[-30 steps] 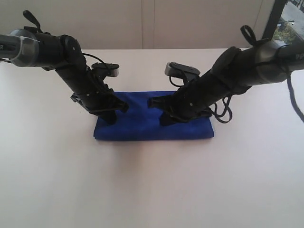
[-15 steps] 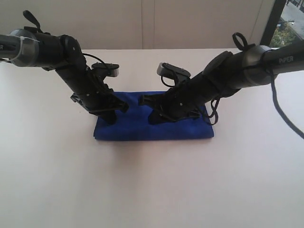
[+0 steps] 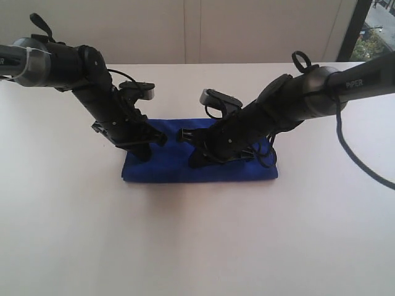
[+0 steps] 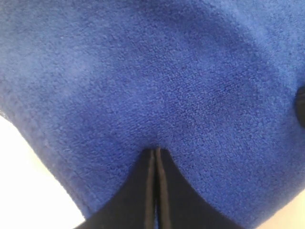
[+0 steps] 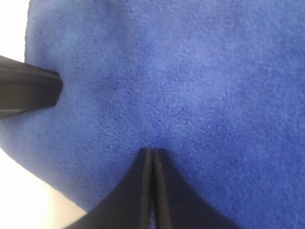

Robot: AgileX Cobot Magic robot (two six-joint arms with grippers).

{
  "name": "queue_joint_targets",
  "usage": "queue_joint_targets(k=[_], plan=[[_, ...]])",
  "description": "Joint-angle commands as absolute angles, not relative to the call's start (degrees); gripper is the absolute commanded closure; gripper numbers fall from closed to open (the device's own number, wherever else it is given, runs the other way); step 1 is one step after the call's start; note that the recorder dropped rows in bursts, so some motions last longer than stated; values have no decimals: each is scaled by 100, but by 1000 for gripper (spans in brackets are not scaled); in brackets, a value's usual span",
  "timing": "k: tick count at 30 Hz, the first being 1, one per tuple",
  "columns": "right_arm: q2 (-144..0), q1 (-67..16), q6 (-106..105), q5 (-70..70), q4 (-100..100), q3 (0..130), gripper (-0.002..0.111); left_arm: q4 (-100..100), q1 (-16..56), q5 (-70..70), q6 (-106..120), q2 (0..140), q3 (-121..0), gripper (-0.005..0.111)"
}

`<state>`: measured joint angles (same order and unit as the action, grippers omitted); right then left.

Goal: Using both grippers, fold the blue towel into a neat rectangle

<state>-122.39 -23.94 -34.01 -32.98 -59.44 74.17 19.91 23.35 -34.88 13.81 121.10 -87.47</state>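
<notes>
The blue towel (image 3: 176, 169) lies folded as a flat rectangle on the white table (image 3: 197, 246). My left gripper (image 3: 145, 155) is shut, its tips pressed down on the towel's left part. My right gripper (image 3: 198, 162) is shut too, resting on the towel near its middle. In the left wrist view the closed gripper (image 4: 156, 151) touches the towel (image 4: 167, 71) with no cloth between the fingers. The right wrist view shows the same: the gripper (image 5: 151, 151) closed on top of the towel (image 5: 200, 71), with the left gripper's fingers (image 5: 28, 90) nearby. No white label is visible on the towel.
Both black arms slope in from the upper left (image 3: 55, 61) and upper right (image 3: 333, 86). Loose black cables (image 3: 358, 154) hang from the right arm. A pale wall (image 3: 197, 31) stands behind the table's far edge.
My right gripper has slid left along the towel, from its right part toward the middle, closer to the left gripper. The left arm and the towel have stayed still.
</notes>
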Motion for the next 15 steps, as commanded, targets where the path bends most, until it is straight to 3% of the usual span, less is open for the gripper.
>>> queue_joint_targets(k=[1, 15], plan=[[-12234, -2396, -3281, -3331, -5423, 7421, 108, 2028, 2332, -3566, 1373, 12138, -8743, 107], [-11870, -1995, -2817, -3476, -4633, 7421, 108, 2015, 2332, -3577, 1373, 12138, -8743, 107]])
